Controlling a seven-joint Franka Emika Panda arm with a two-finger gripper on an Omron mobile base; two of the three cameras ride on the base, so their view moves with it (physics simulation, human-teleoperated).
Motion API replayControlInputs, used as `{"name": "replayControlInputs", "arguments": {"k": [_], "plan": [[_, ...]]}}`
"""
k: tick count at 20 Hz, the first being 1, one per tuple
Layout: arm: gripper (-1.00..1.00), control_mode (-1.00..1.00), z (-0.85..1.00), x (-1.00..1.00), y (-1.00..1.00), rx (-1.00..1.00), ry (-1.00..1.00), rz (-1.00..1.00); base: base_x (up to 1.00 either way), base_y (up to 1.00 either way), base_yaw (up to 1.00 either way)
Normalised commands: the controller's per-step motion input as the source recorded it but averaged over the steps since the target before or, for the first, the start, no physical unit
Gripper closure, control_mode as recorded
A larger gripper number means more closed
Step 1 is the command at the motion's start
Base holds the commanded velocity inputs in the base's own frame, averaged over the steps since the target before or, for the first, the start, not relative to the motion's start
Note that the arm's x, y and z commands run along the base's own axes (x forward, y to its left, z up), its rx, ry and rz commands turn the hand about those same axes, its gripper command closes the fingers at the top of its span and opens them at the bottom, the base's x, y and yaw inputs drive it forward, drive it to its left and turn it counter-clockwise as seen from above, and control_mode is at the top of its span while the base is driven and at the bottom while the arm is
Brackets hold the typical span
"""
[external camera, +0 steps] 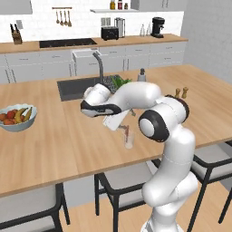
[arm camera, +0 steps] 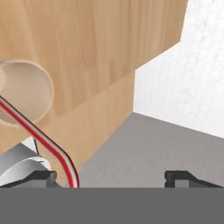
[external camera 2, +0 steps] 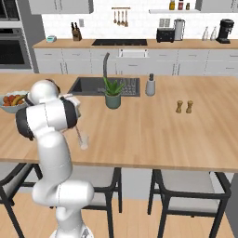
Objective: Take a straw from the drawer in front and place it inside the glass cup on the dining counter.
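Observation:
The glass cup (external camera: 129,140) (external camera 2: 83,142) stands near the front edge of the dining counter (external camera: 68,140) (external camera 2: 153,135). The straw (external camera: 125,132) (external camera 2: 78,132) sits in it, leaning with its top sticking out above the rim. My gripper (external camera: 120,127) (external camera 2: 76,120) hovers just above the cup, open, its fingers spread wide with the straw's top loose between them. From the hand view the cup (arm camera: 24,92) lies at the left, and the red-and-white straw (arm camera: 41,136) runs from it past the left fingertip (arm camera: 43,176); the gripper (arm camera: 111,177) is open. The drawer is out of that view.
A fruit bowl (external camera: 17,118) (external camera 2: 10,100) sits at the counter's left. The dark sink (external camera: 74,88) (external camera 2: 88,86) with its faucet, a plant pot (external camera 2: 112,100), a soap dispenser (external camera 2: 150,86) and two shakers (external camera: 181,93) (external camera 2: 183,107) lie beyond. Black stools (external camera: 122,181) (external camera 2: 186,186) stand below the front edge.

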Motion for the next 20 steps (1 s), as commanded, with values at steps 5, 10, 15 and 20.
{"name": "replayControlInputs", "arguments": {"k": [5, 10, 15, 20], "plan": [[-1.00, -1.00, 0.00, 0.00, -0.06, 0.27, 0.00, 0.00, 0.00, 0.00, 0.00], [-1.00, -1.00, 0.00, 0.00, -0.18, 0.22, 0.00, 0.00, 0.00, 0.00, 0.00], [-1.00, -1.00, -0.01, 0.00, -0.16, 0.19, -0.03, 0.00, 0.00, 0.00, 0.00], [-1.00, -1.00, 0.36, -0.41, 0.00, 0.17, -0.26, 0.00, 0.00, 0.00, 0.00]]}}
